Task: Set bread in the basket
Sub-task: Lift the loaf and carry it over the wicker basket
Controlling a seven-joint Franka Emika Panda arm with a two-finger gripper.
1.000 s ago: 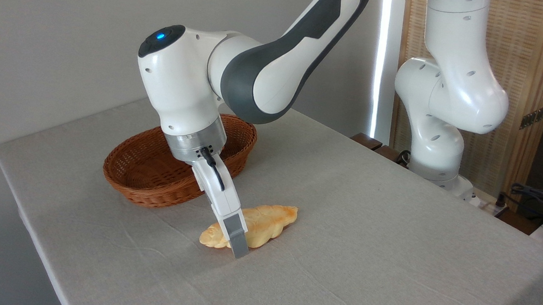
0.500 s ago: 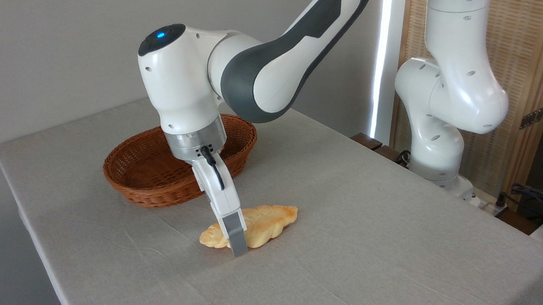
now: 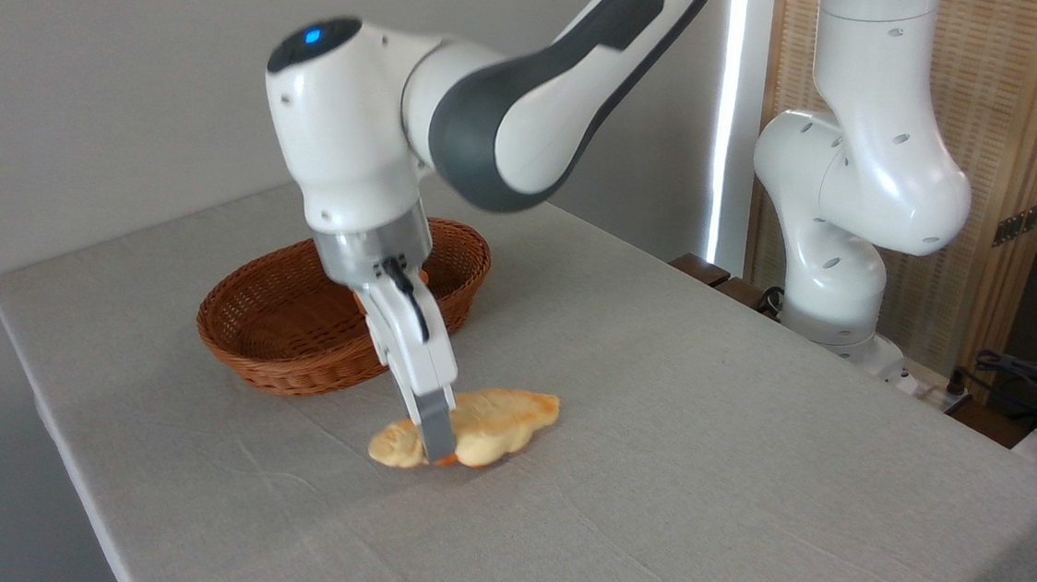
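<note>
Basket (image 3: 293, 338) is sitting empty at left on the worktop (image 3: 701, 435), open for the drop. Hand (image 3: 435, 437) is clenching the bread (image 3: 495, 414) mid-length — probably for balance — just beside the basket, barely off the cloth.

Worktop (image 3: 700, 453): draped in pale grey cloth.
Screen (image 3: 1014, 108): slatted wood, far right.
Cables (image 3: 1030, 382): dark tangle, right edge.
Wall (image 3: 83, 62): plain grey.

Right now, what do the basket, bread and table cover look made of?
Basket: reddish-brown woven wicker, slightly glossy, with visible weave and a plaited rim. Bread: looks baked, matt pale gold with browned patches; real or replica, cannot tell. Table cover: grey matt cloth, judging by creases and fine weave.
</note>
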